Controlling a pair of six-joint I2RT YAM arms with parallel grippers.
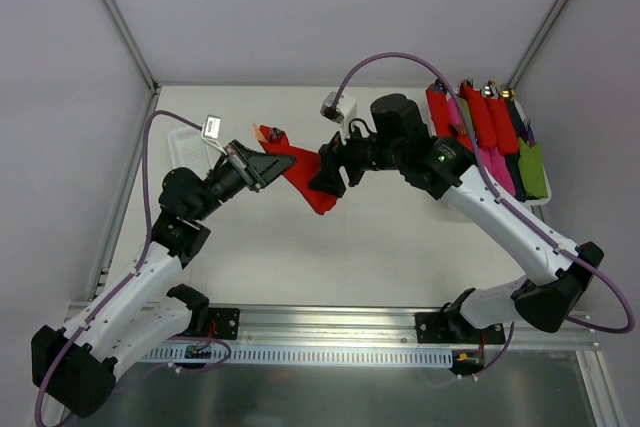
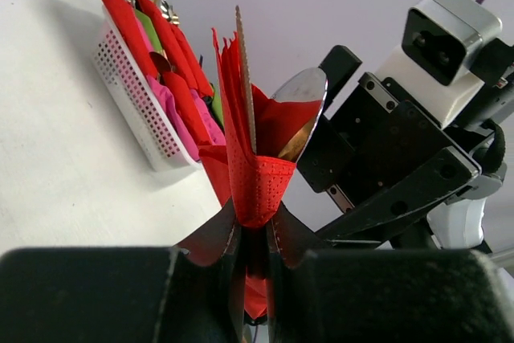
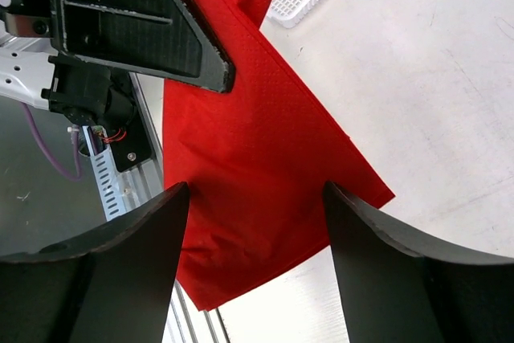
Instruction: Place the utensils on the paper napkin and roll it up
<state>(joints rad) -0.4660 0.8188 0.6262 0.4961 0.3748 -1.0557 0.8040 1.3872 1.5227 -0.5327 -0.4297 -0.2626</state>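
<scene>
Left jaws pinch tight on the bunched paper napkin (image 2: 259, 186), lower centre of the left wrist view; right jaws spread wide around its loose red tail, not gripping. Likely best to close them on that free corner and keep the wrap taut. The utensils (image 2: 245, 78), one serrated, one with a shiny spoon head (image 2: 299, 92), poke from dimpled folds, held above the counter (image 1: 400, 247)
</scene>
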